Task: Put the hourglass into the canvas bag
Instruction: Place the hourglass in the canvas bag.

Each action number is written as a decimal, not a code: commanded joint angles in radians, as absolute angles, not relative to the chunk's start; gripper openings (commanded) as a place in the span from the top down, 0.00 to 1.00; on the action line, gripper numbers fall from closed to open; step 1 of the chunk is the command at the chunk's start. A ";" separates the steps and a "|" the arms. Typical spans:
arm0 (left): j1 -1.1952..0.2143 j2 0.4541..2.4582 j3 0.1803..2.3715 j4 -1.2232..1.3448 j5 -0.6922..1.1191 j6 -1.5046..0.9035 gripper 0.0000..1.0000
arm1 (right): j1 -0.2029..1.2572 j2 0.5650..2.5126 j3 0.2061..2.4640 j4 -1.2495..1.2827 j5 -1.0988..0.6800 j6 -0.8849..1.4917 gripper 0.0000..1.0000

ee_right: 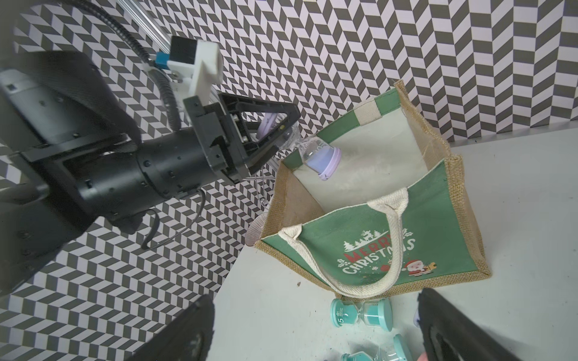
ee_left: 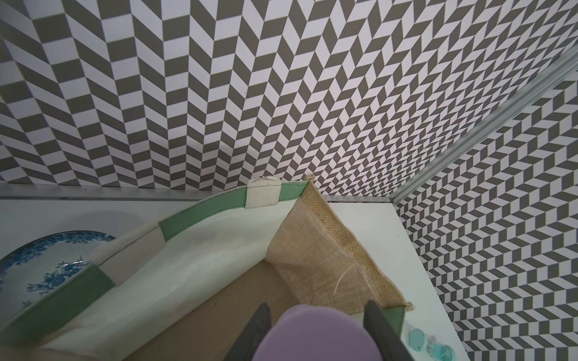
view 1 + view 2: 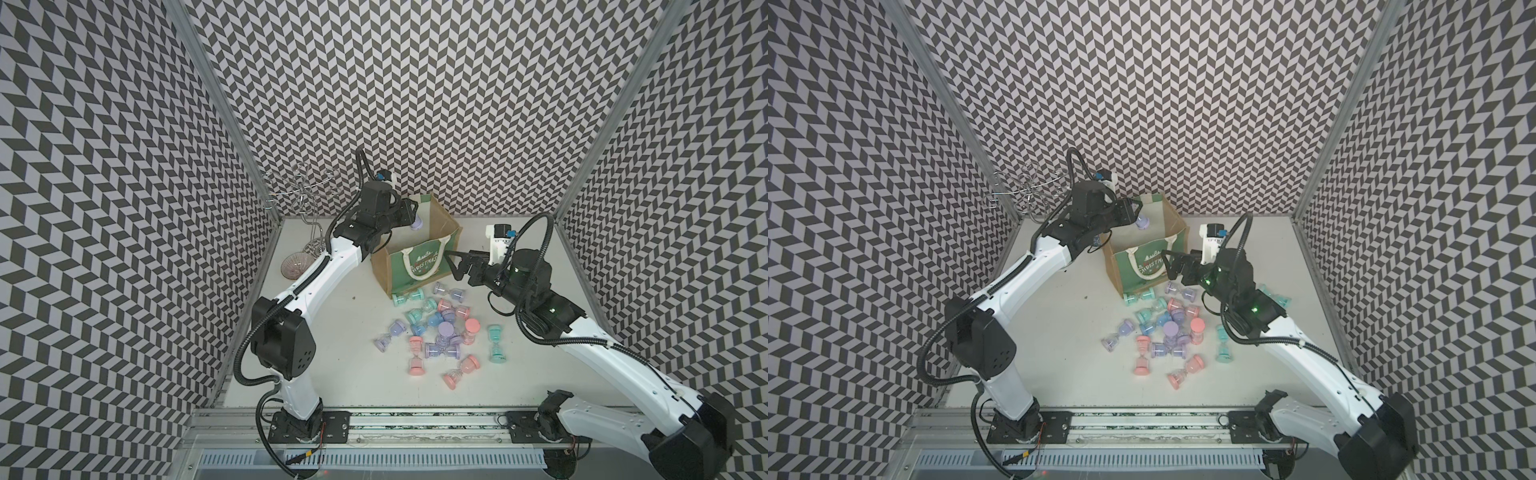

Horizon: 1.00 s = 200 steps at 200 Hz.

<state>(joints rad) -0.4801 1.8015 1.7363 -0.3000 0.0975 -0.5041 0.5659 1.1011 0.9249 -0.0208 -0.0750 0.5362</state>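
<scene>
Closest to the lens, along the bottom edge in both top views, runs the metal rail (image 3: 415, 424) that carries both arm bases. From its left part the left arm (image 3: 328, 273) rises, folds at a black elbow and reaches toward the upper middle of the frame, with its wrist tipped down over the bag (image 3: 419, 268).

The right arm (image 3: 631, 374) comes in from the lower right corner and stretches up and left, its wrist level and aimed at the bag's green front panel.

The bag stands upright at the far middle of the white table (image 3: 332, 353), mouth open, one rope handle drooping over the "Merry Christmas" print (image 1: 380, 254).

The left gripper (image 3: 414, 216) is partly open, clamped on the upper end of a purple hourglass (image 3: 417, 225). That hourglass hangs tilted over the upper left part of the bag's mouth, one purple cap pointing down against the white lining (image 1: 375, 162). Whether the cap is below the rim cannot be told.

The right gripper (image 3: 452, 266) is spread fully apart and holds nothing. In the right wrist view its dark fingers (image 1: 187, 331) sit at the two lower corners, just short of the bag.

A pile of pink, teal, blue and purple hourglasses (image 3: 442, 332) lies below the bag. One teal hourglass (image 1: 362, 314) lies on its side just beside the bag's base.
</scene>
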 commanded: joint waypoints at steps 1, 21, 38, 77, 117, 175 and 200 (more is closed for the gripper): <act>-0.468 1.863 1.803 -0.270 0.161 -0.532 0.71 | 0.552 1.109 0.943 0.034 -0.066 0.522 0.01; -0.466 1.930 1.851 -0.270 0.164 -0.515 0.73 | 0.549 1.107 0.939 0.033 -0.062 0.504 0.01; -0.463 1.992 1.906 -0.298 0.176 -0.507 0.73 | 0.548 1.114 0.933 0.030 -0.056 0.498 0.01; -0.464 2.098 1.931 -0.297 0.237 -0.515 0.74 | 0.547 1.134 0.924 0.031 -0.069 0.486 0.01; -0.462 2.197 1.978 -0.353 0.232 -0.470 0.74 | 0.547 1.144 0.901 0.044 -0.076 0.461 0.01; -0.462 2.300 2.008 -0.409 0.224 -0.445 0.73 | 0.547 1.163 0.886 0.059 -0.084 0.467 0.01; -0.464 2.326 2.012 -0.418 0.186 -0.437 0.67 | 0.546 1.170 0.891 0.058 -0.084 0.466 0.01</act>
